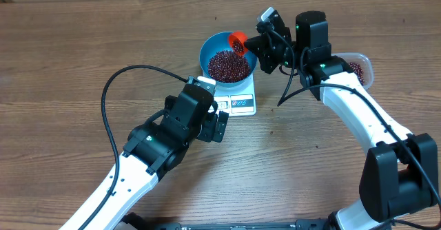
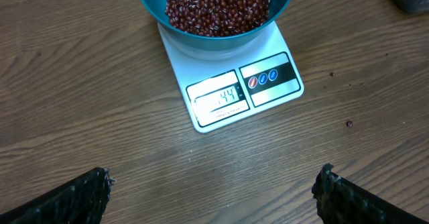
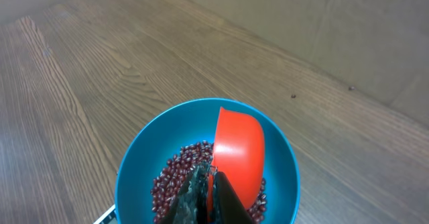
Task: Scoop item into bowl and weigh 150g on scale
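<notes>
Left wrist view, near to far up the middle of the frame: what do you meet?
left gripper, fingers wide open → bare table → scale → blue bowl standing on the scale's far end, with beans heaped in it.

Wood-grain table (image 1: pixel 62 58), plain tan wall (image 3: pixel 348 29) behind

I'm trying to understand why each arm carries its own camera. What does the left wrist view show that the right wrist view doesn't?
Only the left wrist view: the display of the white scale, which looks like 144, and the open left gripper, its fingers wide apart.
Only the right wrist view: the red-orange scoop tipped over the bowl, pinched in the shut right gripper.
Both: the blue bowl holding red-brown beans, on the wooden table.
</notes>
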Robot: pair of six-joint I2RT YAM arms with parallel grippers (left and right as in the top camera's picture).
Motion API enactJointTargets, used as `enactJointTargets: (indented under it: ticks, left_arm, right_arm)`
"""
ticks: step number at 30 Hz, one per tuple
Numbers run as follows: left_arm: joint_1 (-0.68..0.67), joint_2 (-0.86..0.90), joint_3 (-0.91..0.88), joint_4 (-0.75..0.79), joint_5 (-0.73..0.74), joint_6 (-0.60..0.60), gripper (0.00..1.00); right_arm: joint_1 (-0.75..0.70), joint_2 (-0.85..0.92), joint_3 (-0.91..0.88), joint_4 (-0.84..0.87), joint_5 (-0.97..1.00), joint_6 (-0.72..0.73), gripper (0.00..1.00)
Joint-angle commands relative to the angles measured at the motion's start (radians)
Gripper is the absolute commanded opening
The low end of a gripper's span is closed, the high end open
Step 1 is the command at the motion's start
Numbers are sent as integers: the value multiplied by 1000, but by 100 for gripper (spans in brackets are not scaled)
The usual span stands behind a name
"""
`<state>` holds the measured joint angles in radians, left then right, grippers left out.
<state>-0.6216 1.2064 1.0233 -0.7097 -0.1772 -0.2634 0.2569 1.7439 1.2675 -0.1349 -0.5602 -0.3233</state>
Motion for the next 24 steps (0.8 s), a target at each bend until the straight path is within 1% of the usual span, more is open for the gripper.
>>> enactJointTargets:
  ticks: [1, 6, 24]
  left_arm:
    - [-3, 0, -3, 3, -14, -14, 99]
    - [-3, 0, -3, 3, -14, -13, 99]
    - [-3, 0, -3, 3, -14, -14, 100]
  right_arm:
    - [4, 5, 3, -2, -17, -23, 4]
    - [1, 5, 3, 1, 5, 17, 4]
    - [0, 7, 3, -6, -2, 32, 4]
